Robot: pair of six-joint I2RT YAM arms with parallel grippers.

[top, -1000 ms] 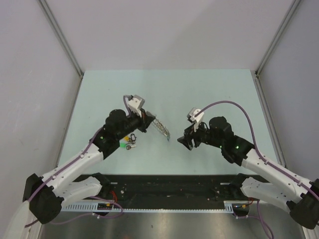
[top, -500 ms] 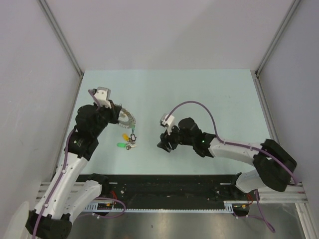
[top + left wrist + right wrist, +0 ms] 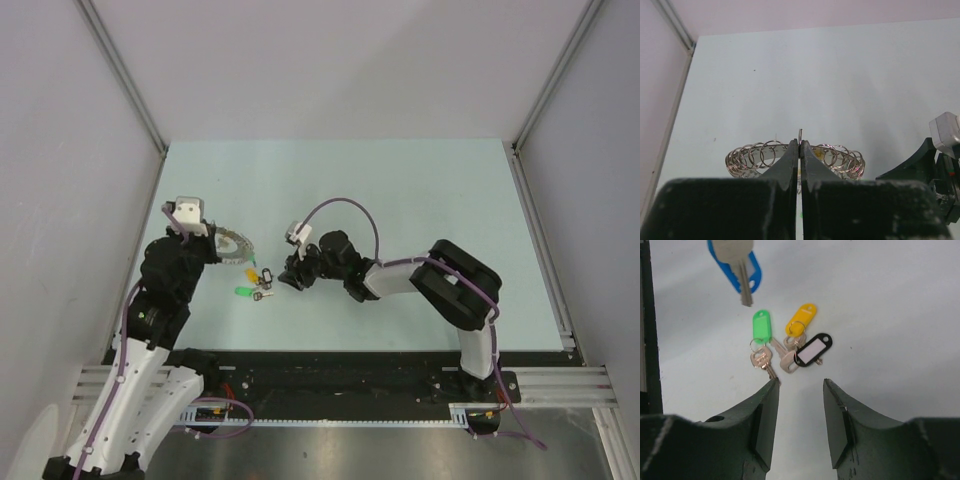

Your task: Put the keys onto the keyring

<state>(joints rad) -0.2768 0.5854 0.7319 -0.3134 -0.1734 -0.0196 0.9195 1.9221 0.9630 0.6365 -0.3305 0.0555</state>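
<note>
My left gripper (image 3: 800,144) is shut on one thin metal keyring (image 3: 800,133) that stands up from a curved band strung with several rings (image 3: 752,155). In the top view this gripper (image 3: 211,227) holds the band (image 3: 240,245) just above and left of the keys (image 3: 255,283). The keys lie in a small cluster on the table: a green tag (image 3: 761,326), a yellow tag (image 3: 801,320), a black-framed white tag (image 3: 812,349) and bare metal keys (image 3: 760,360). A blue-tagged key (image 3: 740,265) shows at the top, apart from the cluster. My right gripper (image 3: 800,385) is open and empty just short of the cluster.
The pale green table (image 3: 400,190) is walled by grey panels at the left, right and back. The right arm (image 3: 400,275) lies stretched low across the table's middle. A black rail (image 3: 340,370) runs along the near edge.
The left arm has swung left and back with the ring band. The right arm has reached left across the table, and its open gripper now sits beside the keys.
</note>
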